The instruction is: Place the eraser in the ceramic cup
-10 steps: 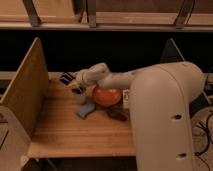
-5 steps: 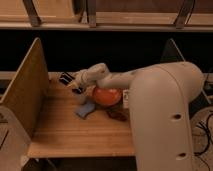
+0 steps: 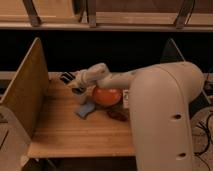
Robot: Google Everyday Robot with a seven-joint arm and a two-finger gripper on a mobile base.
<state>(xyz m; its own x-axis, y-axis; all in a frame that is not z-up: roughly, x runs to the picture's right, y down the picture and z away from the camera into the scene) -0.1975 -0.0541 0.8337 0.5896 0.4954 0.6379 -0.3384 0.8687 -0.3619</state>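
Worktop of pale wood is seen nearest the camera, bare along its front edge. Further in, a small blue flat object lies on the wood, its long axis running roughly from seven to one o'clock; it is taken to be the eraser, though this cannot be confirmed. At its three o'clock a dark brownish item rests, too dim to be named. Just beyond the blue object, at about eleven o'clock from it, the ceramic cup stands upright, pale and narrow, with the orange-red bowl close beside it at its three o'clock. The gripper is held directly over the cup, toward the worktop's far left. Its jaws are spread, but whether anything is pinched between them cannot be told. The coming move is judged to turn on this: the blue object lies at five o'clock from the jaws, nearer the camera, with the cup between.
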